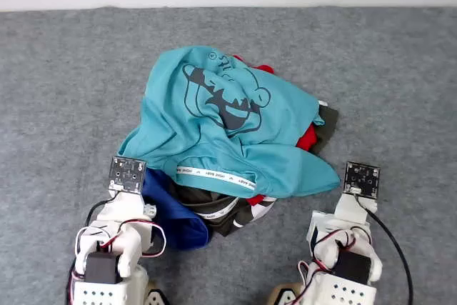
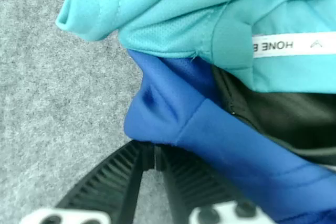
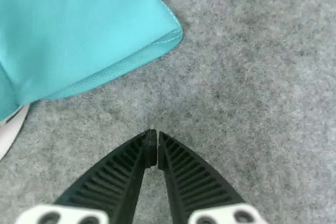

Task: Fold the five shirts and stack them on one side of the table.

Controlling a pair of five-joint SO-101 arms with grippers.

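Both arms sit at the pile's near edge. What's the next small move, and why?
Probably open the right gripper and ease it toward the near corner of the teal shirt. Teal lies on top of the pile, so it should come off first. The fingers are shut over bare table, short of its hem.
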